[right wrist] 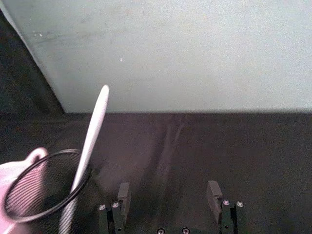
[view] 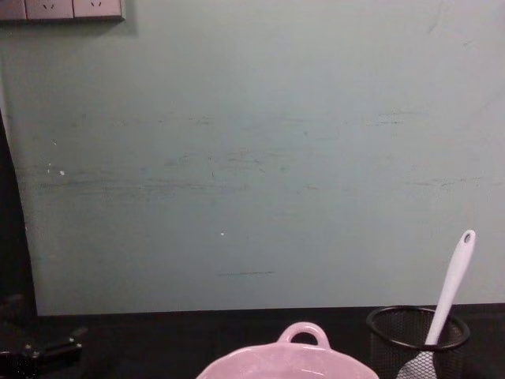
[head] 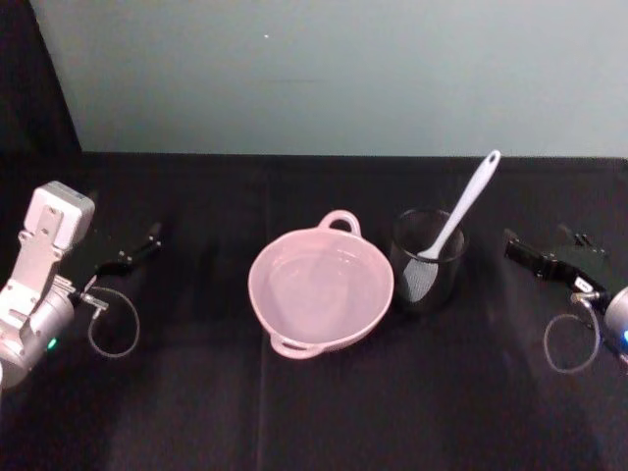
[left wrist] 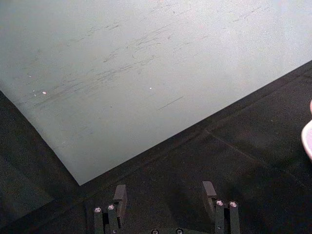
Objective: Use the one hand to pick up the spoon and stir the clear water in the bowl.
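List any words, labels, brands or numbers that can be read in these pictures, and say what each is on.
None can be read.
Small white label on the right hand: too small to read.
Bowl, spoon, mesh cup, left hand, wall sockets: no writing seen.

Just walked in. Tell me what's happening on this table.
Nothing is being handled yet. The white spoon stands blade-down in the black mesh cup, handle leaning up and away. Beside the cup, toward the robot's left, sits the pink bowl with clear water in it. The right tool waits open on the robot's right of the cup; the left tool is open too, off at the table's left. Picking up and stirring haven't started.
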Action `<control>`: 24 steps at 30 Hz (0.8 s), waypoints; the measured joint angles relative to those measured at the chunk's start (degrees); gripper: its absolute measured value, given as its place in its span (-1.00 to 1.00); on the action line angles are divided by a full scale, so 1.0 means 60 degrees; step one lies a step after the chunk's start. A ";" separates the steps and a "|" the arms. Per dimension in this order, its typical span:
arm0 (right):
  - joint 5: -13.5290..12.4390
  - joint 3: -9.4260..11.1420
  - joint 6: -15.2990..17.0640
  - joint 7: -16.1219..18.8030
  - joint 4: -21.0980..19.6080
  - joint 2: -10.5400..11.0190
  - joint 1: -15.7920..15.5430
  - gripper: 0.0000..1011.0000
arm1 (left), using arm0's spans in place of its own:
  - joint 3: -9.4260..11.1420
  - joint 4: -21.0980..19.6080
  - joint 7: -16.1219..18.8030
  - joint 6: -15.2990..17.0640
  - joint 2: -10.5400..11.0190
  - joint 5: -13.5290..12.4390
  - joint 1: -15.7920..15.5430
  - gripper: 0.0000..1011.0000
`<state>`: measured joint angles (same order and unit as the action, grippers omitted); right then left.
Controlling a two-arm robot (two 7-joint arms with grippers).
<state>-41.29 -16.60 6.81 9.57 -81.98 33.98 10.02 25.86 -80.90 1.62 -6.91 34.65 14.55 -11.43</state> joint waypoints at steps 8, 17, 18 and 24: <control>0.2582 -0.0852 -0.1862 -0.0173 0.1282 -0.0304 0.1079 0.98 | 0.0000 0.0000 0.0000 0.0000 0.0000 0.0000 0.0000 1.00; 0.4459 -0.1364 -0.1859 -0.1237 0.1342 -0.0358 0.1258 0.98 | 0.0001 0.0000 0.0000 0.0000 0.0000 0.0000 0.0001 1.00; 0.4556 -0.1391 -0.1838 -0.1299 0.1349 -0.0372 0.1252 0.98 | 0.0000 0.0000 -0.0001 0.0000 0.0000 0.0000 0.0000 1.00; 0.4901 -0.1352 -0.1815 -0.1531 0.1282 -0.0479 0.1179 0.98 | 0.0001 0.0000 -0.0001 0.0000 0.0000 0.0000 0.0000 1.00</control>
<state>-11.88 -24.72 -4.08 0.39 -74.28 31.11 17.09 25.86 -80.90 1.62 -6.90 34.64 14.55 -11.43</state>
